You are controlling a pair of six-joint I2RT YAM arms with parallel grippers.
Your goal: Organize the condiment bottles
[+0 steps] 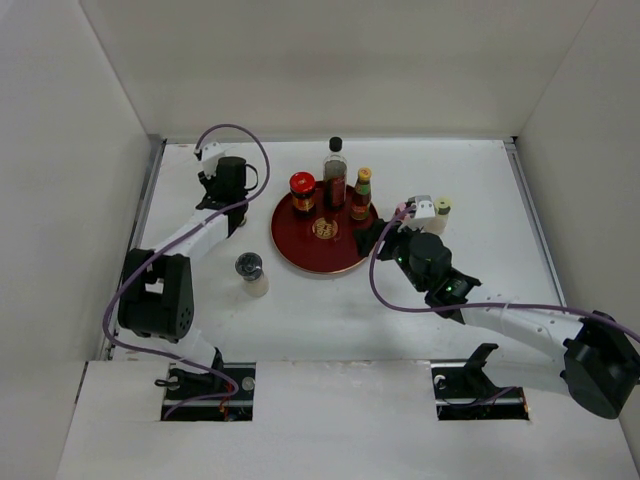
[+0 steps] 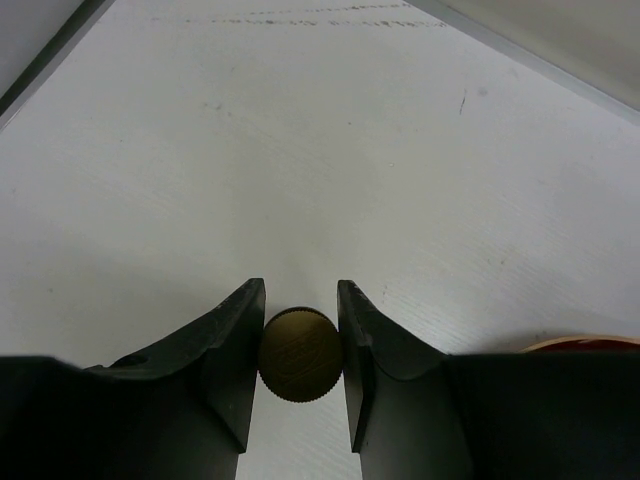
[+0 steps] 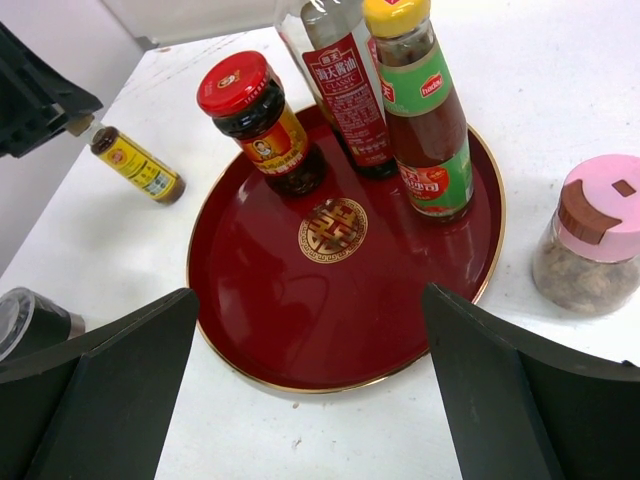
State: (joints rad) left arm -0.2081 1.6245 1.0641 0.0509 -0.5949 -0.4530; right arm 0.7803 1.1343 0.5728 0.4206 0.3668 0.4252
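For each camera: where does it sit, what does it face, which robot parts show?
Top external: overhead, looking down on both arms and the red tray.
Left wrist: over the left pincer, shut on a small bottle; faces table.
Right wrist: behind the open right pincer, facing the tray.
Top and right-wrist views share the tray.

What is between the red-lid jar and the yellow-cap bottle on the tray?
The tall clear bottle with the red label, standing a little behind them on the red tray. The right wrist view shows it best.
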